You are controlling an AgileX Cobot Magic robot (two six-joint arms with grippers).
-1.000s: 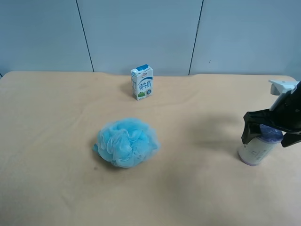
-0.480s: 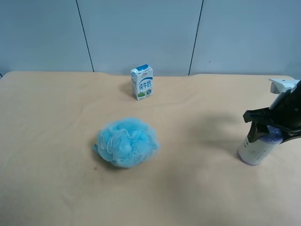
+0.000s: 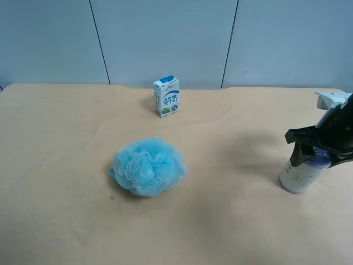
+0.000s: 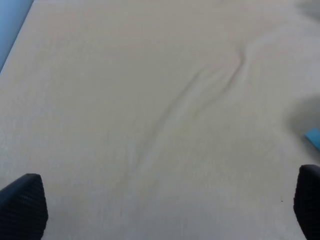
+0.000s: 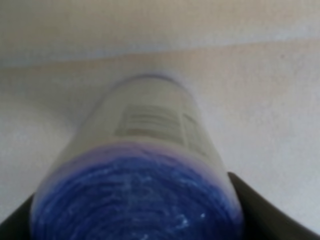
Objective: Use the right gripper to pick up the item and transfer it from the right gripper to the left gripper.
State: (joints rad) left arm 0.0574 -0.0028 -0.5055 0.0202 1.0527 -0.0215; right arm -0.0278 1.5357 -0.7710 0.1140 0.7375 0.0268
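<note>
While L hand (image 4: 165, 205) gapes, R hand (image 3: 315, 159) clamps item (image 3: 297, 179).

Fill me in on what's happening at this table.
The right gripper is shut on the item, a cream-labelled cylinder standing upright on the table, not yet lifted. The left gripper is open and holds nothing. The blue bath puff and the milk carton sit apart, untouched.

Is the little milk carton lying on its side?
No, the milk carton stands upright on the table, near its far edge.
</note>
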